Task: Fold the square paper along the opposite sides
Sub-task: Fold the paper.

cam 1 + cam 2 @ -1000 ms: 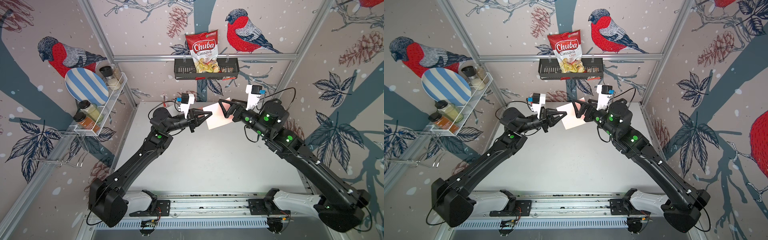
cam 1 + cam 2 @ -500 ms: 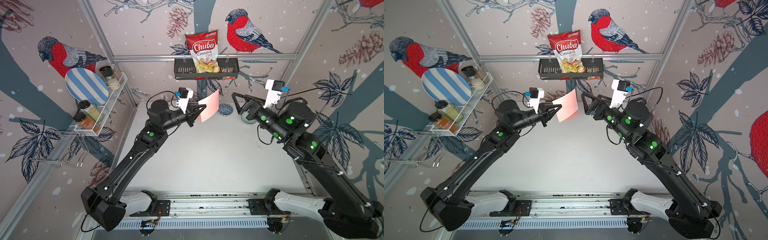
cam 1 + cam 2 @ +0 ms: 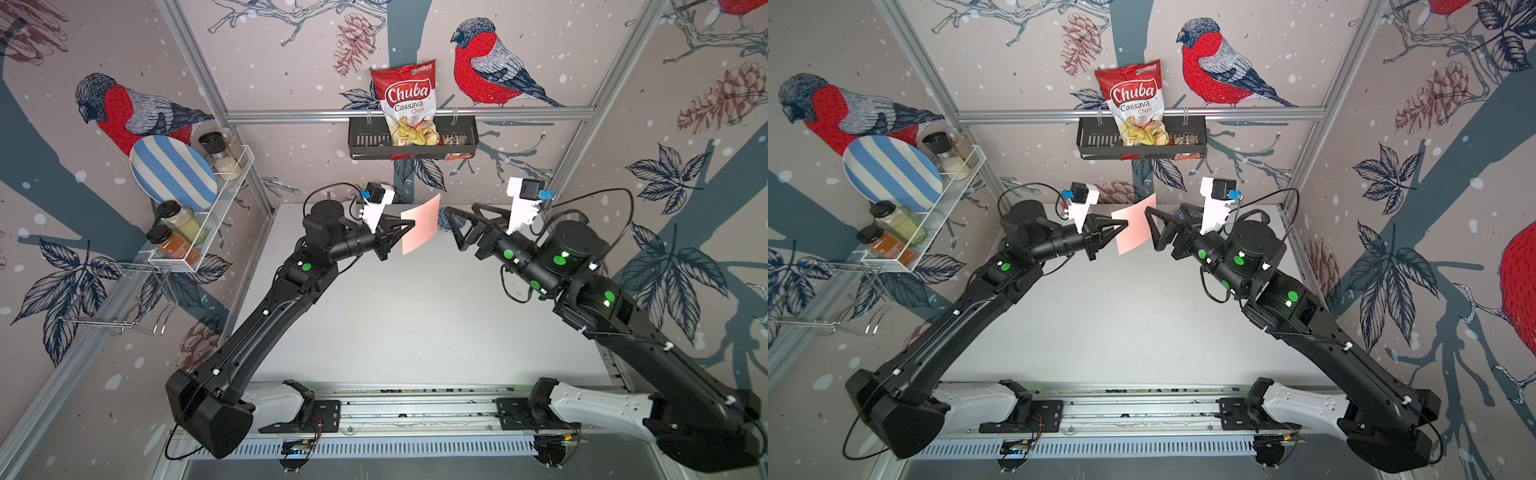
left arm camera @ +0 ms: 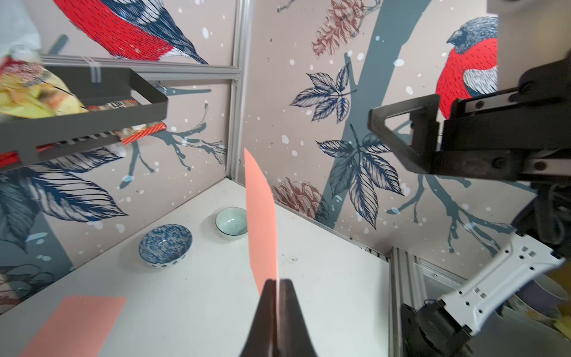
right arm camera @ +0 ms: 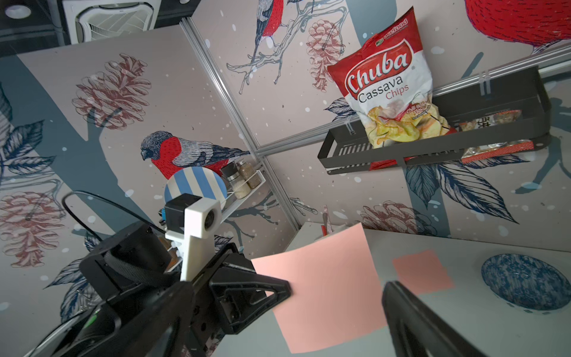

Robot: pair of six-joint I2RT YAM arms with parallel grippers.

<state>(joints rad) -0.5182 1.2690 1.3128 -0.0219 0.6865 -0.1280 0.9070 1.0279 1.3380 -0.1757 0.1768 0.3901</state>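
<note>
Upright in the air above the far end of the desk [image 3: 395, 311]: the square paper [image 3: 420, 226], pinched at one edge by the left hand [image 3: 409, 227] clamped on it, with the right hand [image 3: 453, 228] spread apart just beside the free edge, touching nothing. Likely near weightless, thin, floppy, easily creased; best pinched lightly at that opposite edge.

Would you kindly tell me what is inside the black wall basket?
A Chuba cassava chips bag stands in the black basket, with a flatter snack packet lying beside it. The basket wall covers most of their lower parts.
</note>
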